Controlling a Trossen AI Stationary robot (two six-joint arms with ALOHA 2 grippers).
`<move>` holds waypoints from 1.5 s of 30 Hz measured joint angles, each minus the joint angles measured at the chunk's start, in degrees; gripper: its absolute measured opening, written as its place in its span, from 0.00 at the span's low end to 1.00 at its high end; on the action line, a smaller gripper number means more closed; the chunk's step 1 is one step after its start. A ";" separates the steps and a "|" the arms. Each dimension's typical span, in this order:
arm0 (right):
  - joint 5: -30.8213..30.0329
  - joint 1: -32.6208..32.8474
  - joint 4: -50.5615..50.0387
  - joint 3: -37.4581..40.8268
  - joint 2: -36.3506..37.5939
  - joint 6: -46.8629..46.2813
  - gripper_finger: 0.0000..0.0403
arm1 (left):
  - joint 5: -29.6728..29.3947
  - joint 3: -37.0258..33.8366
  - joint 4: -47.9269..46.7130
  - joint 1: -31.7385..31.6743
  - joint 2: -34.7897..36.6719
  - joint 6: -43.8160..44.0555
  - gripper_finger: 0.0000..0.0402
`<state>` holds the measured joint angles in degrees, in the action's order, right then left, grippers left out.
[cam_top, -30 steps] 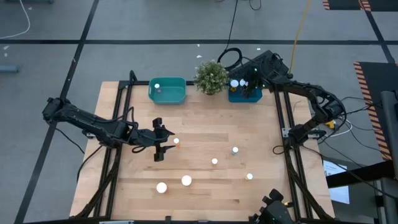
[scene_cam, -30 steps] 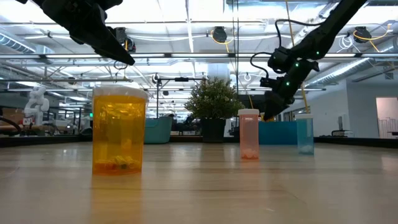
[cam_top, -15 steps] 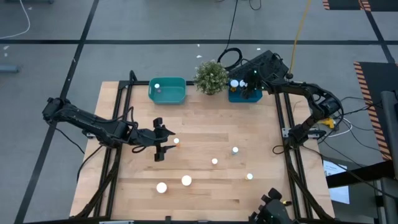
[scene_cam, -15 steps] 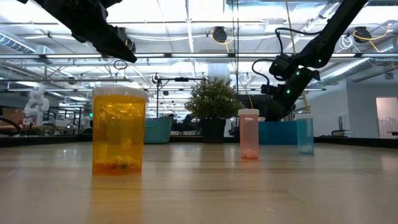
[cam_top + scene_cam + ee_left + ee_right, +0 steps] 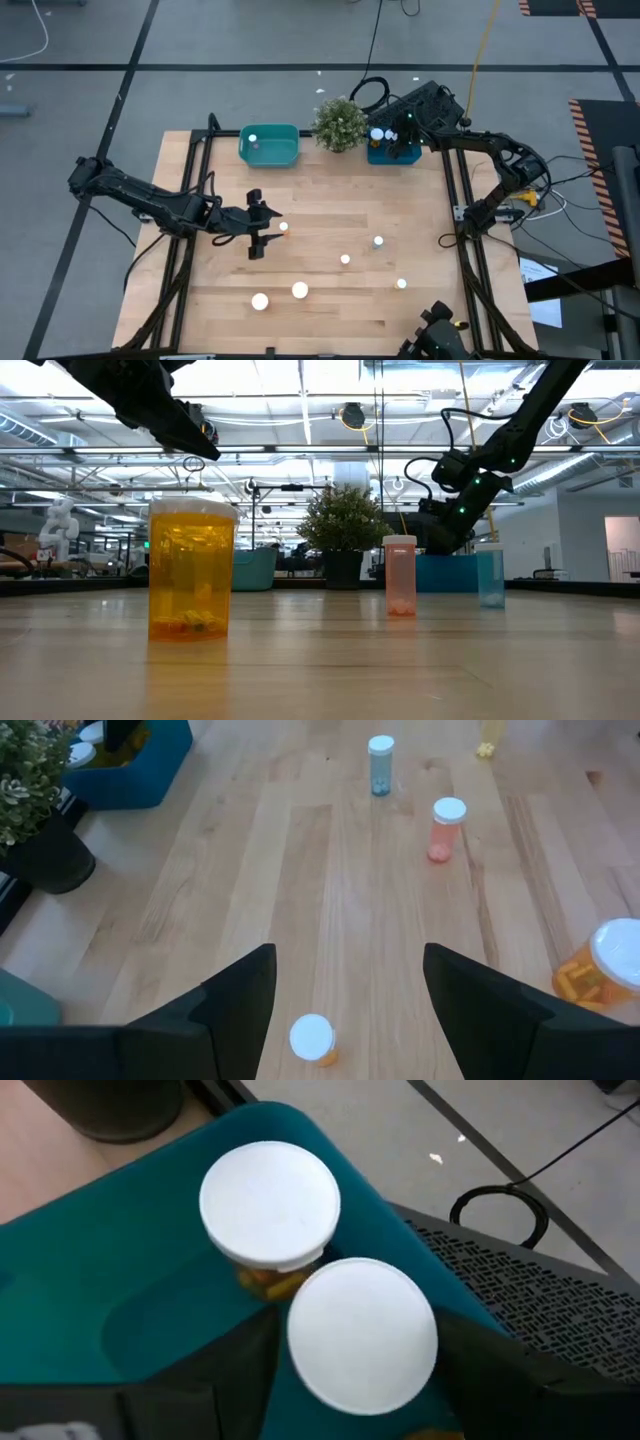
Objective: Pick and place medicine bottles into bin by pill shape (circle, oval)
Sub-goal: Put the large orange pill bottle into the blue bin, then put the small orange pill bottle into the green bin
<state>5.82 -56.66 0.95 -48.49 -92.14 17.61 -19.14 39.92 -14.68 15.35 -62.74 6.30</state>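
My left gripper [image 5: 264, 229] hovers open over the left middle of the table; a small amber medicine bottle with a white cap [image 5: 312, 1039] stands on the wood between its fingers, untouched. My right gripper [image 5: 390, 140] is down in the dark blue bin [image 5: 405, 156] at the far edge, open around a white-capped medicine bottle [image 5: 362, 1332]. A second capped amber bottle [image 5: 270, 1205] stands in that bin right beside it. Several more bottles stand on the table: blue [image 5: 380, 764], pink [image 5: 447, 825] and a large amber one [image 5: 190, 575]. My right gripper has the bottle between its two fingers [image 5: 235, 1370], which come from above and stand at opposite sides just below the white cap's rim [image 5: 300, 1370]. The bottle is upright inside the blue bin. The wide cap hides its body and whether its bottom rests on the bin floor.
A light teal bin [image 5: 283, 152] with one bottle [image 5: 253, 139] stands at the far edge, left of a green potted plant [image 5: 339, 122] that separates the two bins. Several white caps [image 5: 300, 290] are scattered over the near half of the table.
My right gripper has gone down and slightly toward the far edge, deeper into the blue bin, opening around its bottle.
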 joint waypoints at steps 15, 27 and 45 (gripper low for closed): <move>0.00 0.11 -5.44 0.00 7.31 -0.02 0.65 | 1.03 0.00 1.63 -0.46 0.00 0.10 0.64; 0.05 3.15 -16.29 0.00 21.25 -2.37 0.65 | 1.21 0.00 1.51 -0.44 0.00 0.66 0.64; 0.02 25.02 -31.46 -0.01 43.29 -14.40 0.65 | 3.84 0.00 1.22 5.26 0.00 7.42 0.64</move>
<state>5.85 -31.64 -30.51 -48.50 -48.84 3.21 -15.29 39.92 -13.46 20.62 -62.74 13.73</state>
